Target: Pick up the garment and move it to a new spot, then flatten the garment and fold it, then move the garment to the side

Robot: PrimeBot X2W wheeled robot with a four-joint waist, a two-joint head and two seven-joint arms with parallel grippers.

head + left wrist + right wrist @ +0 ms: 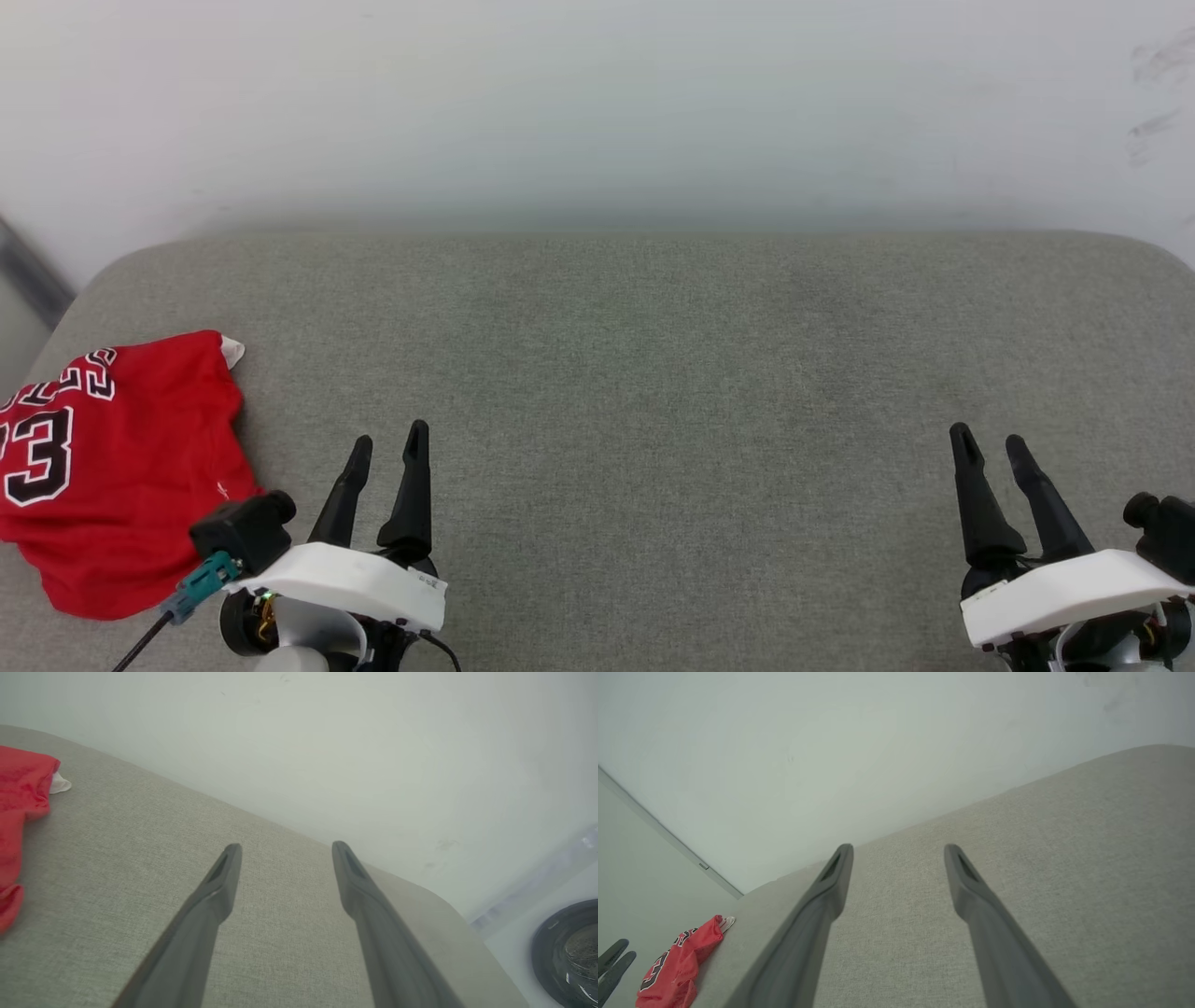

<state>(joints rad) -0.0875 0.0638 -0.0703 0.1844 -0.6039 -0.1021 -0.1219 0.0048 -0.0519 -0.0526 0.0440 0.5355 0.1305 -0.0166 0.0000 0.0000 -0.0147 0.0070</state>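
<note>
At cushion's left, garment (112, 467), folded, untouched

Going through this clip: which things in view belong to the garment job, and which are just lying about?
Belong to the job:
- red jersey shirt with black number 23, lying at the left edge of the surface
- left gripper, open, empty
- right gripper, open, empty
- grey fabric-covered surface, the work area

Just about:
- white wall behind
- dark round rimmed object off the surface, unidentifiable
</note>
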